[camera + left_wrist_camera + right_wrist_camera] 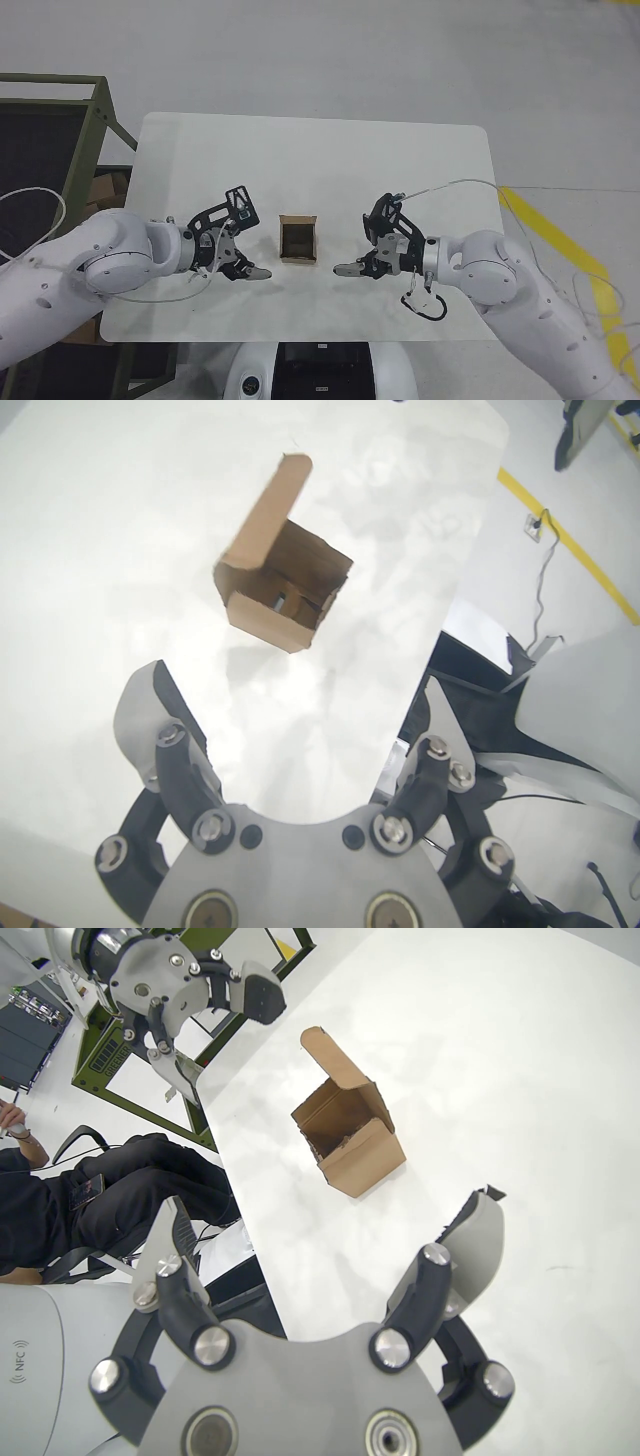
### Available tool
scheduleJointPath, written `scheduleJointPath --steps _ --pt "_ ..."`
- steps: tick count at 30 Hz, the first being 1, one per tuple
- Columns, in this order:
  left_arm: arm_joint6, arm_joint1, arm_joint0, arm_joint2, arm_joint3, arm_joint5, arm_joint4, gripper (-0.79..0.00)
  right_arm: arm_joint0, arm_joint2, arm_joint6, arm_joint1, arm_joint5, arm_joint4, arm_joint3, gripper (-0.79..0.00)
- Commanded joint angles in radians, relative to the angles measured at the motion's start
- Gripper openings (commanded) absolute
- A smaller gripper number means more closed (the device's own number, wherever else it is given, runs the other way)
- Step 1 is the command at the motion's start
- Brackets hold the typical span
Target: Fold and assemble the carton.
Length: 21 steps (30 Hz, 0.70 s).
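carton: small brown carton (298,241), sitting upright on the white counter (300,150) with its mouth facing up. It's pretty much dead centre between the two tools and closer to the robot's edge of the counter than to the far edge.

flap: one long flap (332,1058) stands up from the carton's far wall, leaning outward a bit. The rim on the side nearest the robot looks kinda ragged in the right wrist view.

inside: in the left wrist view you can see the bottom panels folded in down there. Can't tell if they're properly locked.

left tool: the left tool (248,235) is released, fingers spread wide with nothing between them. It sits near the carton's left side, not touching it and pointing at it.

right tool: the right tool (365,238) is pretty much a mirror of that. It's released, wide open and holding nothing, near the carton's right side with a clear gap.

cable: a black cable (425,305) loops under the right arm, hanging over the counter.

frame: a green metal frame (95,110) stands off the counter's left side.

floor: grey, with a yellow stripe (560,230) running past the counter's right end.
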Motion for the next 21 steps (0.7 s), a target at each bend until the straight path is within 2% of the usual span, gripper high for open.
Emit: scheduleJointPath --steps 1,5,6,9,15,17,21 --pt "-0.002 -0.001 -0.004 0.001 -0.001 0.018 0.002 0.0 0.0 0.0 0.0 0.0 0.0 0.0 0.0 0.0" --pt "-0.002 -0.001 -0.004 0.001 -0.001 0.018 0.002 0.0 -0.004 -0.001 -0.012 -0.001 0.01 -0.008 0.001 0.0" --pt "0.002 -0.002 -0.003 0.001 0.0 0.022 0.002 0.0 -0.006 -0.004 -0.013 -0.003 0.047 -0.019 0.007 0.0" --pt "-0.002 -0.012 0.003 0.006 0.008 0.091 -0.01 0.0 0.016 -0.033 0.012 -0.016 0.272 -0.045 -0.011 0.0" --pt "-0.05 -0.042 -0.006 0.02 0.024 0.332 -0.042 0.0 0.14 -0.163 0.074 -0.067 0.633 -0.131 0.005 0.0" --pt "-0.065 -0.055 -0.013 0.031 0.035 0.35 -0.056 0.0 0.187 -0.214 0.112 -0.086 0.706 -0.156 0.031 0.0" --pt "-0.101 -0.087 -0.042 0.062 0.063 0.446 -0.032 0.0 0.273 -0.289 0.172 -0.121 0.76 -0.175 0.092 0.0"
